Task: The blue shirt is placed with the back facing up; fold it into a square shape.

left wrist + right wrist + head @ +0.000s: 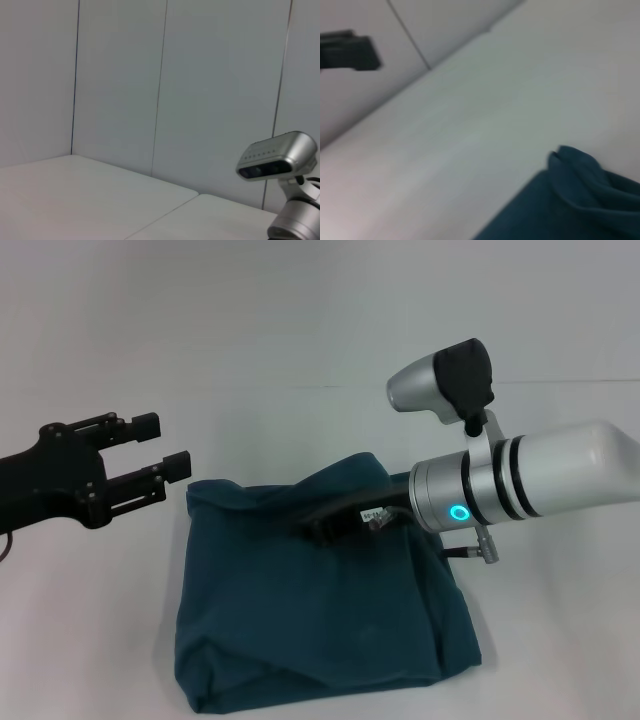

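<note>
The blue shirt [320, 610] lies on the white table [300, 340], in the middle of the near part, and its lower edge reaches close to the near edge of the table. It is folded into a rough square bundle. The near corners are rounded and a diagonal crease runs across the near left corner. The far edge is not flat: there the cloth rises into a small hump on the right side.

The left gripper [160, 454] hangs above the table on the left, just beside the far left corner of the shirt. Its two black fingers [150, 423] are spread apart and nothing is between them. They point toward the shirt but do not touch it.

The right arm [530, 480] comes in from the right side, with a silver sleeve, black bands and a glowing blue ring. The right gripper [325, 525] is low over the far part of the shirt, dark against the cloth. It lies on or in the raised fold, and whether its fingers are spread or pressed on the cloth cannot be told.

In the right wrist view, a bunched edge of the shirt [580, 200] lies on the table, and the left gripper [350, 50] shows farther off. The left wrist view shows only the table, the wall panels [150, 90] and the camera [277, 157] of the right arm.
</note>
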You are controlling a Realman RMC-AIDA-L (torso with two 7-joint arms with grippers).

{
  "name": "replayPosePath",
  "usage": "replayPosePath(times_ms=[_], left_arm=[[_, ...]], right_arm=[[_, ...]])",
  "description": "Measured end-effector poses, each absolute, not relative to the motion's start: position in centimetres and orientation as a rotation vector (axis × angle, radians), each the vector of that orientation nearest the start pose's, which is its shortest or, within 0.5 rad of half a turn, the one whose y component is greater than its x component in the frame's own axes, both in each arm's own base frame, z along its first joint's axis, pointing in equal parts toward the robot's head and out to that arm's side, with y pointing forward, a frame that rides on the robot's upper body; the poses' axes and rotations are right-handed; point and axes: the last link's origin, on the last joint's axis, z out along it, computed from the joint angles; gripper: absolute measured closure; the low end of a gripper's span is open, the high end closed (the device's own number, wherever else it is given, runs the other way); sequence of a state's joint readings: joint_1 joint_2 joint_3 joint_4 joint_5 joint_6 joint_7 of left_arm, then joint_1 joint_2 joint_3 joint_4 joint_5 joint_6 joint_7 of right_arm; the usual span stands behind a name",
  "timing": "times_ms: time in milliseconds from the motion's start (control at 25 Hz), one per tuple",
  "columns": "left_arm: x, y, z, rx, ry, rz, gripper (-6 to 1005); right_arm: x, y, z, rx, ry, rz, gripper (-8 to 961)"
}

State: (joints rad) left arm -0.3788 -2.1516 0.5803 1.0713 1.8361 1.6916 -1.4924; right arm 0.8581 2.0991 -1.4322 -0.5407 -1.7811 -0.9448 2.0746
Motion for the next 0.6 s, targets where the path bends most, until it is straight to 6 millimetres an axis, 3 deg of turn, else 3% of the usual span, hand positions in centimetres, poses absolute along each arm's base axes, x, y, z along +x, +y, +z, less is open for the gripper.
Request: replayPosePath(times_ms=[240,600], left_arm=[[-25.1,30.8,6.9,-2.481,-0.491,-0.858,355],[-25.7,30.1,6.5,-2.486,-0.522,-0.864,354]], right_arm=[[16.1,41.0,-10.8,-2.633,1.081,0.198,934],[16.8,42.3,-10.5,-2.527,1.075,0.201,933]])
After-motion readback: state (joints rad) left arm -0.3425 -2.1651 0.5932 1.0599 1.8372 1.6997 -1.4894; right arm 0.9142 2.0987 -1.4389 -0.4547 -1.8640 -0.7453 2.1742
